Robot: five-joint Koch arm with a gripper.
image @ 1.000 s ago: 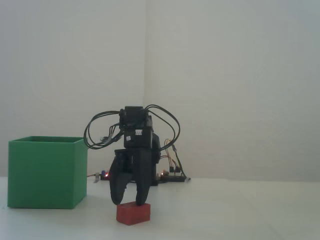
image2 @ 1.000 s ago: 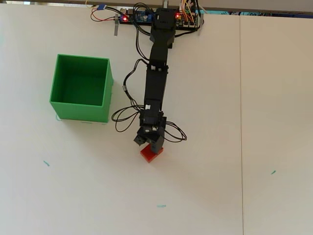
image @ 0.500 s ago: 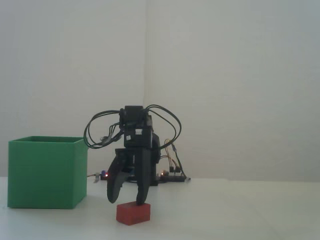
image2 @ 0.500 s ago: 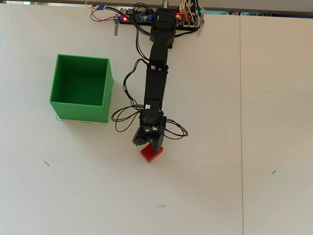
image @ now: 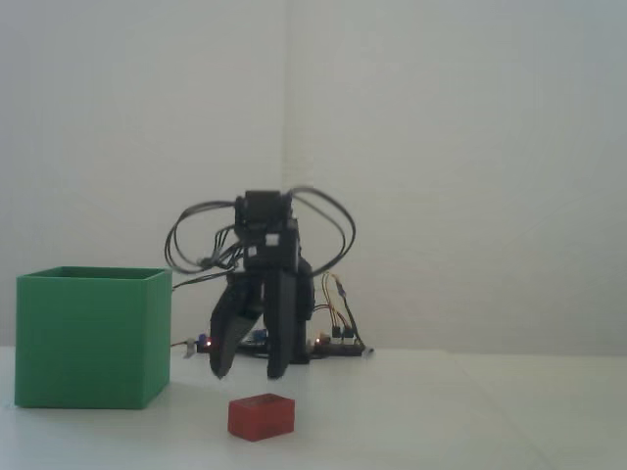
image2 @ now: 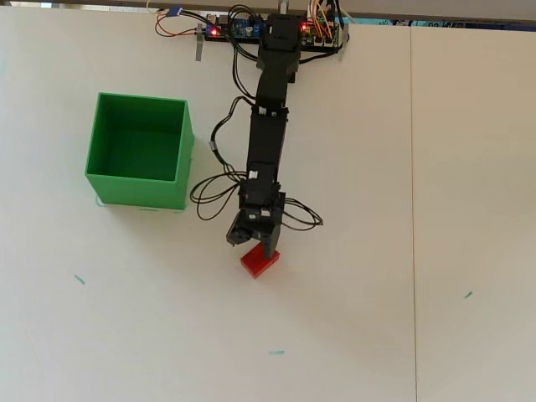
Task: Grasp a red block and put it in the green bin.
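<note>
The red block [image: 261, 416] [image2: 260, 264] lies on the white table, free of the gripper. My gripper [image: 249, 373] [image2: 251, 244] hangs open just above and behind it, both fingers pointing down with a clear gap between the tips and nothing held. The green bin [image: 90, 336] [image2: 141, 150] stands upright to the left of the arm in both views; its inside looks empty in the overhead view.
The arm's base and a circuit board with lit red LEDs [image2: 251, 29] sit at the table's far edge. Loose black cables [image2: 213, 194] loop beside the wrist. Small teal marks [image2: 276, 353] dot the table. A seam [image2: 412, 209] runs down the table at right.
The gripper has lifted off the red block and drawn back toward the base, with its fingers spread wider. The block stays on the table where it was.
</note>
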